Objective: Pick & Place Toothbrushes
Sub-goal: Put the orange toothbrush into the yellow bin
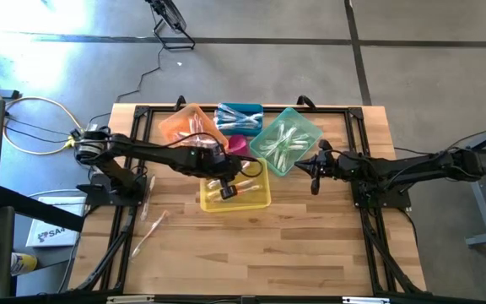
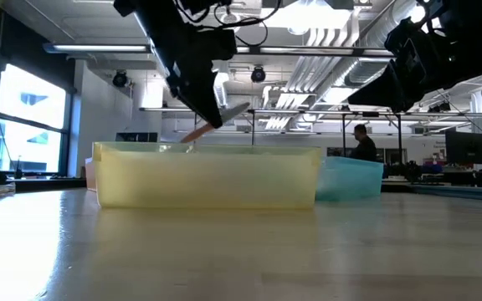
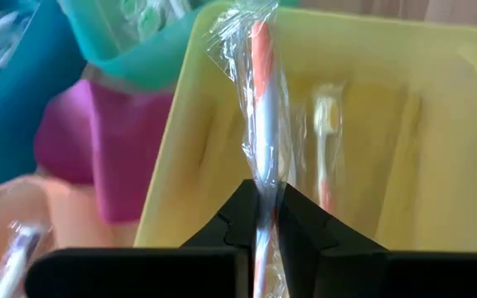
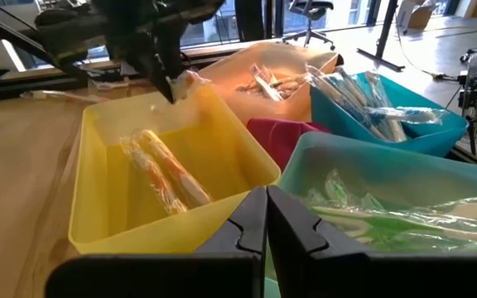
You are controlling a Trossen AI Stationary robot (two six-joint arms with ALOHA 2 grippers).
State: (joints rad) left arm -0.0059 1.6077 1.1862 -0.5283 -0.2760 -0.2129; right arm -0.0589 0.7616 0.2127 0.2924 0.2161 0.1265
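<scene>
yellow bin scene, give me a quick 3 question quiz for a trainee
1. True or false: the left gripper is shut on a wrapped toothbrush above the yellow bin.
2. Which bin lies nearest the right gripper? A) orange bin B) green bin C) blue bin
3. Fill in: the small bin wedged among the other four is ____.

Key
1. True; its fingers pinch the wrapper.
2. B, the green bin; the right gripper is shut and holds nothing.
3. Pink; the pink bin sits between the orange bin, blue bin, green and yellow ones.
</scene>
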